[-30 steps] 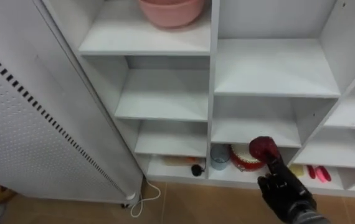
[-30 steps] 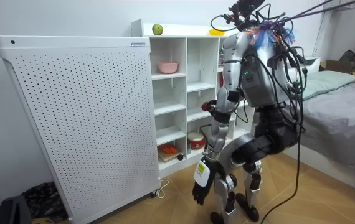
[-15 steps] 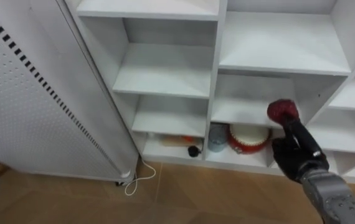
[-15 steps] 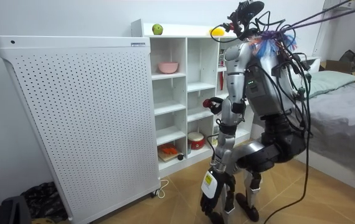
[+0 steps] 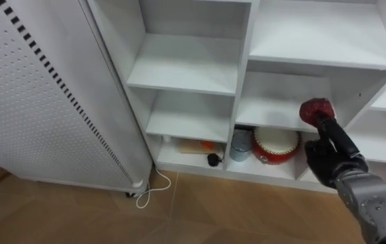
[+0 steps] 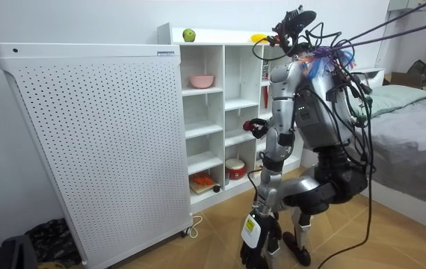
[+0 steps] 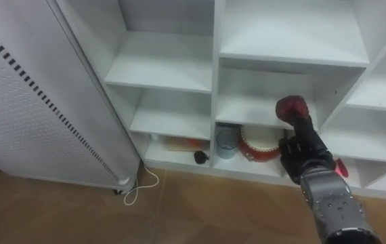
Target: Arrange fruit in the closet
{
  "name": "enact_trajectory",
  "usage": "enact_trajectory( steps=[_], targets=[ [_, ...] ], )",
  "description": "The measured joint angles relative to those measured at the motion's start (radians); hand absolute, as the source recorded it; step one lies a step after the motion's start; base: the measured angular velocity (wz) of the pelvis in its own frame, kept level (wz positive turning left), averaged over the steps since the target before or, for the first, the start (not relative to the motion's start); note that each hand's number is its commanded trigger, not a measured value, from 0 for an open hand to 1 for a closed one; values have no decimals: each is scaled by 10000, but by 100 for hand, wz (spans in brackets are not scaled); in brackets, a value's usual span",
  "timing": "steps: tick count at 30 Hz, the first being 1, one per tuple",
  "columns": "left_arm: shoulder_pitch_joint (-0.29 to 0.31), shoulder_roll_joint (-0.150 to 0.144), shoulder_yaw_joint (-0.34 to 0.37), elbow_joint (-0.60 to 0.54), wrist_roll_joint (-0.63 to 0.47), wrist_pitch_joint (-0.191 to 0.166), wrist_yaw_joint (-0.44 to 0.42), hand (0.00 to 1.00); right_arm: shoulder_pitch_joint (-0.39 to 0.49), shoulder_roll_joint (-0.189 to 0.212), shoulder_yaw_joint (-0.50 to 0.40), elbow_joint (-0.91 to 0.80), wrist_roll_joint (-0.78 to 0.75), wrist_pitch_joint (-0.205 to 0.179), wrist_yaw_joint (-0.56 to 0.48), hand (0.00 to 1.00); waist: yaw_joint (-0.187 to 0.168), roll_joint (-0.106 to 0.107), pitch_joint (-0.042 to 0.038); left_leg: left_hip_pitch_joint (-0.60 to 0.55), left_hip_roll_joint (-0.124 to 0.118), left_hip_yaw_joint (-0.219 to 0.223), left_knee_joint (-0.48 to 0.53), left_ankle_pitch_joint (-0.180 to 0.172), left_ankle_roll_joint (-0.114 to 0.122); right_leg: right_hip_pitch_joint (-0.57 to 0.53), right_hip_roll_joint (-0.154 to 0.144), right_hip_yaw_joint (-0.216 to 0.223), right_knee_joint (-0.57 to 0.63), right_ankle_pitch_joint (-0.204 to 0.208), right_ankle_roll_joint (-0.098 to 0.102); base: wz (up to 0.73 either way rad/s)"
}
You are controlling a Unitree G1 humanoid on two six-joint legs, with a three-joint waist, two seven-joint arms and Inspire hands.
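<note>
Left eye view has the right hand (image 5: 332, 160) reaching up from the lower right, its fingers closed round a dark red fruit (image 5: 316, 109) and gripping it at the tips. The fruit sits at the front of the white closet (image 5: 242, 81), level with a low shelf (image 5: 269, 122) in the middle column (whether it touches the board cannot be told), above a red round tin (image 5: 275, 145). Room view shows the left hand (image 6: 252, 230) hanging near the floor.
</note>
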Motion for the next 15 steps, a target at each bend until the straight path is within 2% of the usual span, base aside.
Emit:
enact_trajectory(
  steps=[7, 15],
  targets=[
    [18, 69, 2, 1, -3, -1, 0, 0, -248, -231, 7, -396, 81, -321, -319, 0, 54, 2, -8, -32, 14, -3, 181, -89, -70, -25, -3, 22, 153, -44, 17, 0],
    [44, 82, 2, 1, -2, -5, 8, 0, -304, -259, 0, -453, 254, -518, -318, 0, 65, -21, -41, -22, 40, -2, 187, -71, -38, -24, 55, 45, 157, -22, -7, 0]
  ],
)
